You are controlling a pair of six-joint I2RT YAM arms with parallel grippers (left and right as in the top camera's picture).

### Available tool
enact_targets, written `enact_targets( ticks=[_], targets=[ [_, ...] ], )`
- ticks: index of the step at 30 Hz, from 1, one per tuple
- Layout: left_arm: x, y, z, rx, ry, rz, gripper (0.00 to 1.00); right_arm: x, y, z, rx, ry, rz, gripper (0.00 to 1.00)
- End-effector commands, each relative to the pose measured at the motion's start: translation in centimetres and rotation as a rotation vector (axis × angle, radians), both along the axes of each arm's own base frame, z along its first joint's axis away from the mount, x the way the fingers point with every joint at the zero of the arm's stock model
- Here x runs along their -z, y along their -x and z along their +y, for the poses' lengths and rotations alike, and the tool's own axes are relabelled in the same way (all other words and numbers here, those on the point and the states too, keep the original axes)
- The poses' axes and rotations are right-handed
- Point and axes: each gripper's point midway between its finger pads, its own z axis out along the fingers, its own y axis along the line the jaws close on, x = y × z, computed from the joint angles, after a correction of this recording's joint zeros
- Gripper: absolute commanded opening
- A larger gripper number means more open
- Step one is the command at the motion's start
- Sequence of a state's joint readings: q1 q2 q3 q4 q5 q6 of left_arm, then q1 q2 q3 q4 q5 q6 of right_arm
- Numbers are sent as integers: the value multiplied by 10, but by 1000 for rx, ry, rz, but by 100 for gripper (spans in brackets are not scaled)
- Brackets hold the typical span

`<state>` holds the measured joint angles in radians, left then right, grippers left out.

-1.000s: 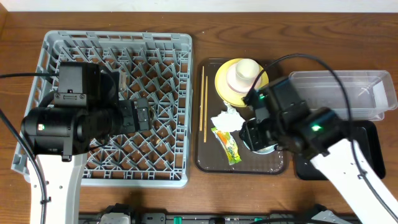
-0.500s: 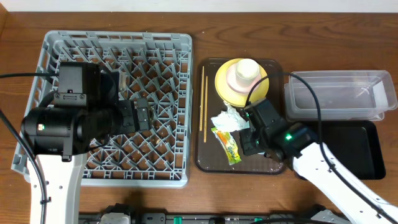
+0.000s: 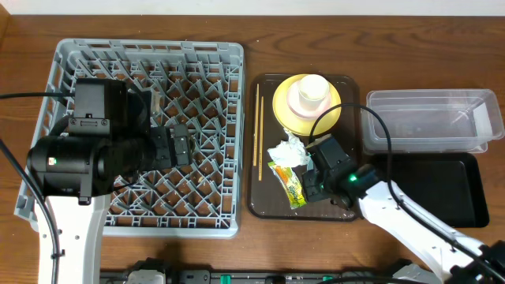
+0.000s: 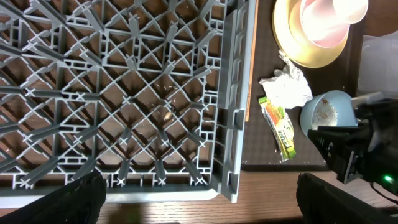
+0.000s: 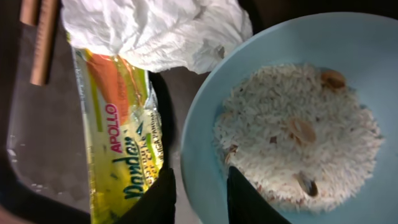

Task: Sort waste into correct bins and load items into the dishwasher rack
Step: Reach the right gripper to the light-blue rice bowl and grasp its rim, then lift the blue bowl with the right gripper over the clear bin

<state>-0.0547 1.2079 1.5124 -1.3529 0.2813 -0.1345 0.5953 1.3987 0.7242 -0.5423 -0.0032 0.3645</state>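
Observation:
A light blue bowl (image 5: 211,112) of whitish rice scraps (image 5: 292,130) sits on the brown tray, mostly hidden under my right arm in the overhead view. My right gripper (image 5: 200,199) straddles its left rim, one finger outside and one inside, jaws narrow with a thin gap showing. The green-and-yellow wrapper (image 3: 289,183) and crumpled napkin (image 3: 289,152) lie just left of it. Two chopsticks (image 3: 258,134) lie along the tray's left side. A pink bowl and whitish cup (image 3: 309,93) stand on the yellow plate (image 3: 282,108). My left gripper (image 3: 175,146) hovers wide open over the grey dishwasher rack (image 3: 71,59).
The dark brown tray (image 3: 264,203) lies between the rack and the bins. The clear tub (image 3: 430,118) stands at the right, with the shallow black tub (image 3: 442,193) in front of it. In the left wrist view the rack's front corner (image 4: 233,180) meets bare wood.
My right arm has swung down and left, bringing its gripper low onto the blue bowl's rim with the jaws narrowing. The left arm has not moved.

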Motion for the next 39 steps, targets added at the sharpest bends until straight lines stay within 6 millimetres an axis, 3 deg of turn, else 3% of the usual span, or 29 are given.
enact_targets(
  ticks=[1, 7, 8, 10, 15, 19, 27, 34, 39],
  targets=[
    [0, 1, 2, -4, -6, -4, 99, 11, 2, -1, -53, 38, 9, 22],
    [0, 1, 2, -4, -6, -4, 99, 27, 5, -3, -68, 71, 48, 19],
    [0, 1, 2, -4, -6, -4, 99, 27, 5, -3, -67, 74, 47, 15],
    [0, 1, 2, -4, -6, -4, 99, 26, 3, -3, -66, 71, 42, 2],
    [0, 1, 2, -4, -6, -4, 99, 12, -8, 6, -66, 52, 16, 1],
    [0, 1, 2, -4, -6, -4, 99, -14, -18, 12, -65, 54, 13, 1],
    [0, 1, 2, -4, -6, -4, 99, -93, -55, 7, -45, 151, -103, 1],
    [0, 1, 2, -4, -6, -4, 99, -144, -85, -31, 52, 246, -195, 1],
    [0, 1, 2, -4, -6, -4, 99, -164, -112, -76, 150, 181, -199, 1]
  ],
)
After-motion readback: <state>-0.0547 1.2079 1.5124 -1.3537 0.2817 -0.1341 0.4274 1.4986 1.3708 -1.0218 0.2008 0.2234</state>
